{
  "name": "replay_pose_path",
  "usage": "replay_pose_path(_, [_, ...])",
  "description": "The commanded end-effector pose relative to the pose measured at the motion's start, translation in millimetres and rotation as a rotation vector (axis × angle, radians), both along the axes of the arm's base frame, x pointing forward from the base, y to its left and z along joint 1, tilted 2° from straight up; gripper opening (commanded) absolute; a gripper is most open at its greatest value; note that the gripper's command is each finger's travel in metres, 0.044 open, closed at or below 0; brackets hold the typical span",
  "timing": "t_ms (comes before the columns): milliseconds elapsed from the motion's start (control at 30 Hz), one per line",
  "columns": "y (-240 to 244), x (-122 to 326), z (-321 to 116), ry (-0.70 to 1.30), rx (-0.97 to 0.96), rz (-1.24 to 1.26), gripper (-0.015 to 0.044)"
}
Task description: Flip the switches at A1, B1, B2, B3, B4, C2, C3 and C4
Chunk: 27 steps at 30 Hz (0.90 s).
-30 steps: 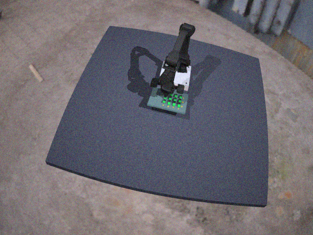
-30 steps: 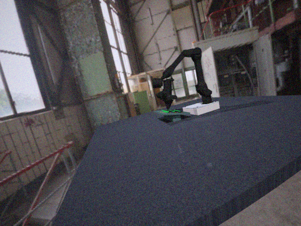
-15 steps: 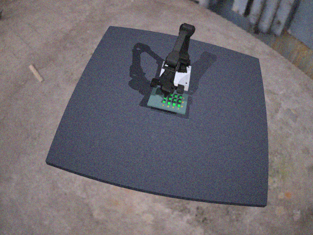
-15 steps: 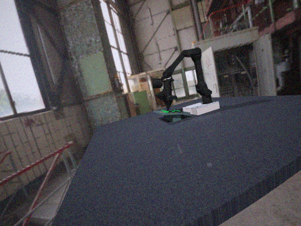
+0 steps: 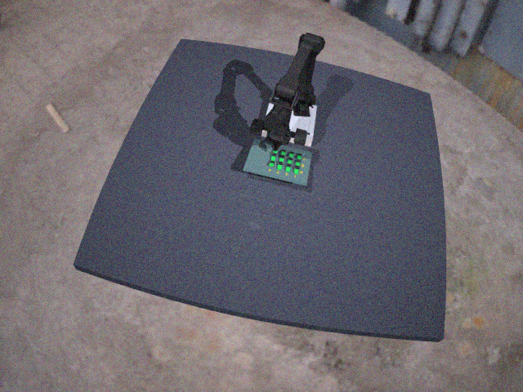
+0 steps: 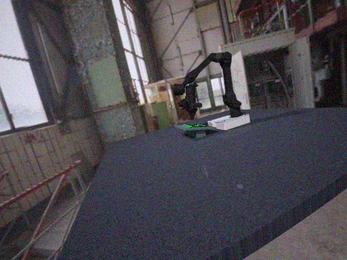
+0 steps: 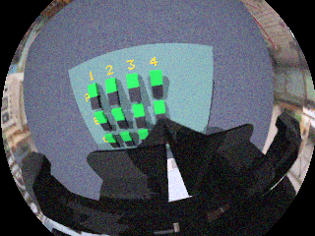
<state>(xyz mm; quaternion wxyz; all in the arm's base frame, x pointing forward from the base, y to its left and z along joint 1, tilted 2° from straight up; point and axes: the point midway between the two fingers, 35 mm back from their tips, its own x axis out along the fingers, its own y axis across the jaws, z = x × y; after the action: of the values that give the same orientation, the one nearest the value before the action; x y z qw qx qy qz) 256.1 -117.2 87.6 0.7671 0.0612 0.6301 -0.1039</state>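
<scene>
Dark tabletop, switch panel beneath closed black jaws, white base near.

Panel: teal, flat-topped, near white base. Switches: green-and-black, rows A–C, columns 1–4. Row A: green ends far, black near. C4 hidden in wrist view.

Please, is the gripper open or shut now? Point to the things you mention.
Shut: in the wrist view, the tips of the gripper [image 5: 275, 148] [image 6: 191, 118] [image 7: 166, 123] meet above the panel [image 5: 257, 162] [image 6: 182, 128] [image 7: 189, 74].
</scene>
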Motion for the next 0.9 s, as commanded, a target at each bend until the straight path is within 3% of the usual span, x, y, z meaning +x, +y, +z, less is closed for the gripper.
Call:
replay_pose_path(0, [2,-4,36,-0.046,-0.014,0.005,0.0])
replay_pose_path(167, [5,-5,35,-0.046,-0.013,0.005,0.0])
replay_pose_path(367, [66,-28,24,-0.044,-0.007,0.005,0.0])
replay_pose_path(533, [67,-28,21,-0.042,-0.007,0.004,0.0])
replay_pose_path(667, [64,-20,-11,-0.019,-0.001,0.004,0.0])
replay_pose_path(867, [64,-20,-11,-0.019,-0.001,0.004,0.0])
